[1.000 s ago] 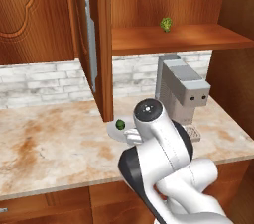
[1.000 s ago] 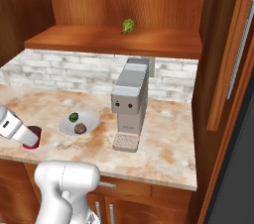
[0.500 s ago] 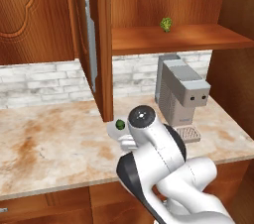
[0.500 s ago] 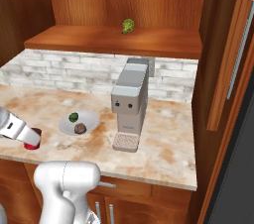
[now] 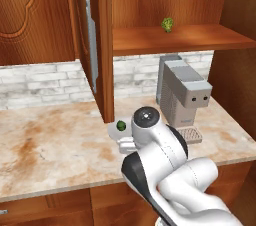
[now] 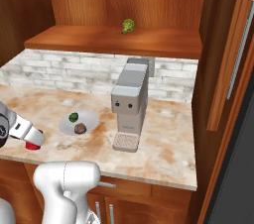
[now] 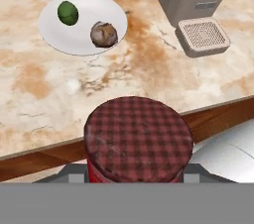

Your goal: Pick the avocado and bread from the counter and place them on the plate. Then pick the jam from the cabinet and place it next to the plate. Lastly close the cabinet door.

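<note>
- Step: jam leg. Avocado [image 7: 68,13] and bread [image 7: 104,34] both sit on the plate [image 7: 89,10], avocado toward the far rim, bread nearer the coffee machine [image 6: 130,100]. My read: first two picks done.
- Jam [image 7: 138,141] is out of the cabinet [image 5: 165,40], carried low at the front edge of the counter [image 7: 149,74], on the robot's side of the plate. Checkered dark-red lid faces the hand cam.
- Right base cam: red jar [image 6: 32,144] at the end of the hand, just off the counter front lip, near the plate [image 6: 93,117] but apart from it.
- Fingers: partway apart and clamped on the jar, one each side of it below the lid. Tips themselves are hidden by the lid in the hand cam, so contact is judged from the jar riding with the hand. Gripper [image 6: 31,139].
- Can't tell if the jar base is above counter level or hanging past the edge.
- Next, as I see it: push fwd over the counter, lower onto bare slab beside the plate, not on it. Keep jar upright, clear the plate rim. Then release and back off straight up so the jar doesn't tip.
- After that: cabinet door [image 5: 95,45] stands open, edge-on to left base cam w/ silver handle showing. Needs swinging shut.
- Leafy green thing [image 5: 167,24] on the shelf isn't part of the job, leave it.
</note>
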